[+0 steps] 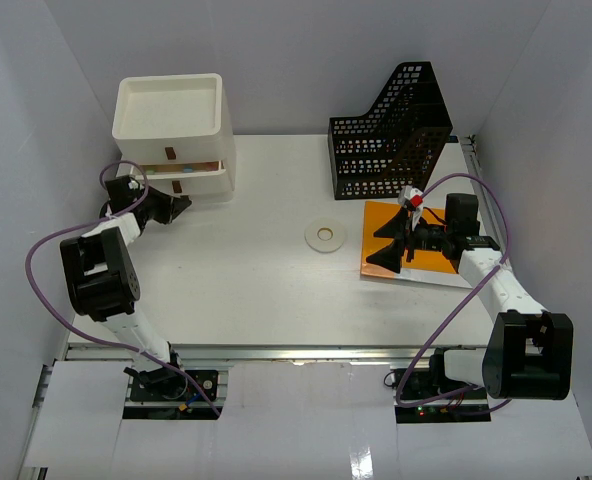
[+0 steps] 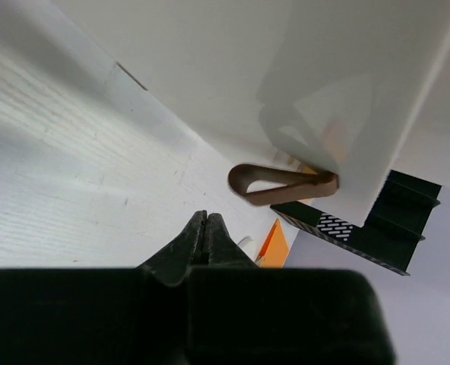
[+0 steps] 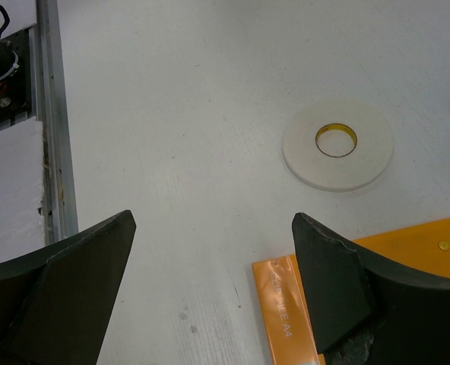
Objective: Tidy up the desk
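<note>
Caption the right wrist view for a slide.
Open right gripper above the desk, orange folder at right, white tape roll ahead.

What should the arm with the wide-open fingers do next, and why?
Probably ease the right gripper down onto the edge of the orange folder. Its jaws stand wide open and empty, the folder's edge lies just below them on the desk, and the tape roll sits farther off.
</note>
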Controlling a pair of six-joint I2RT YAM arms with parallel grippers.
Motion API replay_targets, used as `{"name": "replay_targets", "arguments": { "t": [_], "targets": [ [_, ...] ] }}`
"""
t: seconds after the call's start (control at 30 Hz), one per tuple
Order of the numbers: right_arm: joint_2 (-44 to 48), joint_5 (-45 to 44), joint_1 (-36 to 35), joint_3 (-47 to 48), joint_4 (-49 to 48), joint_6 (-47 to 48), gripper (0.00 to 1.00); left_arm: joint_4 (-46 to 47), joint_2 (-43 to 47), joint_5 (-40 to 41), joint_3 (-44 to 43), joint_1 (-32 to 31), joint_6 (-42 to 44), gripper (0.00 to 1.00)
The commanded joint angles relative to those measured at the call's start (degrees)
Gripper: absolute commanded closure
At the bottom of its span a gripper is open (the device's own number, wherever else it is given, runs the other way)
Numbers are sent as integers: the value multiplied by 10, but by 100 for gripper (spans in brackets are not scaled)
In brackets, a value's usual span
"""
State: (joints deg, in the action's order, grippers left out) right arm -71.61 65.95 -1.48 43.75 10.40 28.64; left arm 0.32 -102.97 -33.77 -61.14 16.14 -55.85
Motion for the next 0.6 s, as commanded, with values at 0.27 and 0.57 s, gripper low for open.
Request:
{"name": "replay_targets", "arguments": {
  "t": [0.27,0.57],
  "targets": [
    [-1,5,6,26,5,10,10,-51,-34,92,-143,-2,2,42],
    [-5,1,8,27,10,14,10,-47,-55,91,-181,-2,2,36]
  ]
}}
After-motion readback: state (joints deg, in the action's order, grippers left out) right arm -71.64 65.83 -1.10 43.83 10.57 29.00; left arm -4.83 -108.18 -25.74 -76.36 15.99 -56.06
